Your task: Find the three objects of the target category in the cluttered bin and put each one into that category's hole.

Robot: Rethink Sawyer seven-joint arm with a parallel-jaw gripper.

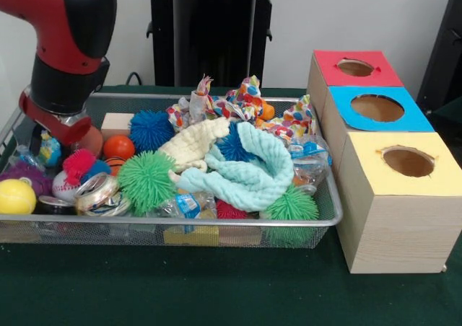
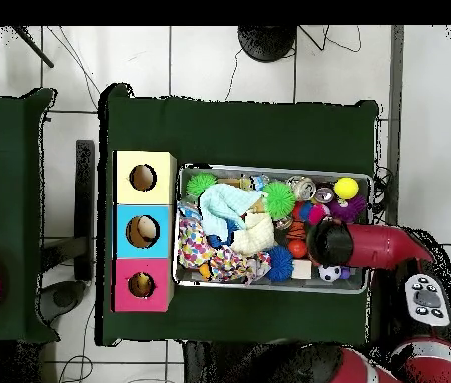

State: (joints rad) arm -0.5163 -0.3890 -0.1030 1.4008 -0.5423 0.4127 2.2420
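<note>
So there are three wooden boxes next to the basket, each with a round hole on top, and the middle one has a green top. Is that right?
Not quite. The middle box has a blue top, not green; the front view shows it clearly between the red-topped box and the yellow-topped box. The rest holds: three wooden boxes beside the mesh basket, each with a round hole on top.

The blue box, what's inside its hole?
In the overhead view a pale rounded object shows inside the blue box hole; what it is cannot be told. The front view shows only the hole's dark rim.
</note>
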